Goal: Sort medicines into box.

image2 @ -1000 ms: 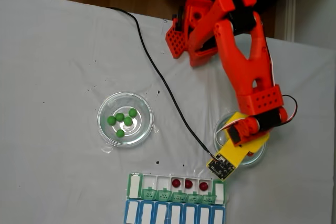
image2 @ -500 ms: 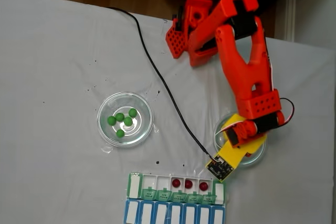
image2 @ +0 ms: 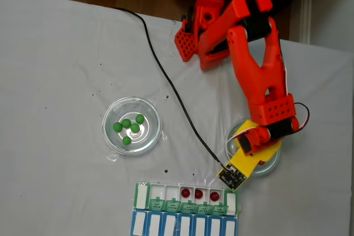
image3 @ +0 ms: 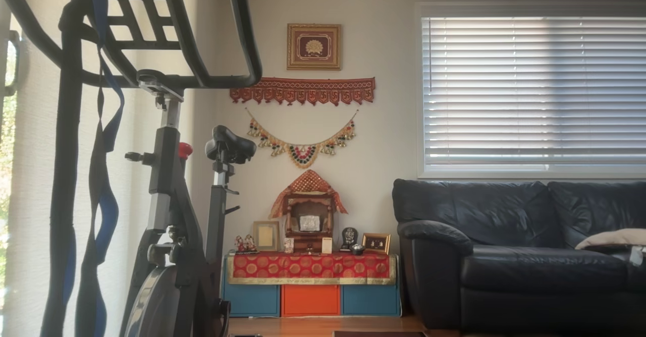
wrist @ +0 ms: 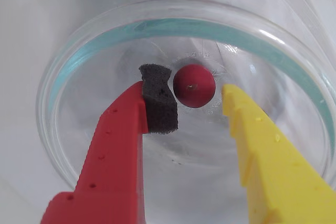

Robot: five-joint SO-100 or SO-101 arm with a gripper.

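We see the bench (image2: 55,53) wide to the left of the hand (wrist: 197,98) in the fixed view. The hand hangs inside the right glass dish (image2: 270,164), well within its rim. Left of it sits the other dish (image2: 113,142) with five green balls (image2: 128,126). Just below-left of the hand lies the pill organizer (image2: 185,214), holding three red balls (image2: 198,193). The hand is spread apart, a red ball (wrist: 194,85) loose between its fingers. Nothing has shifted from half a second ago.
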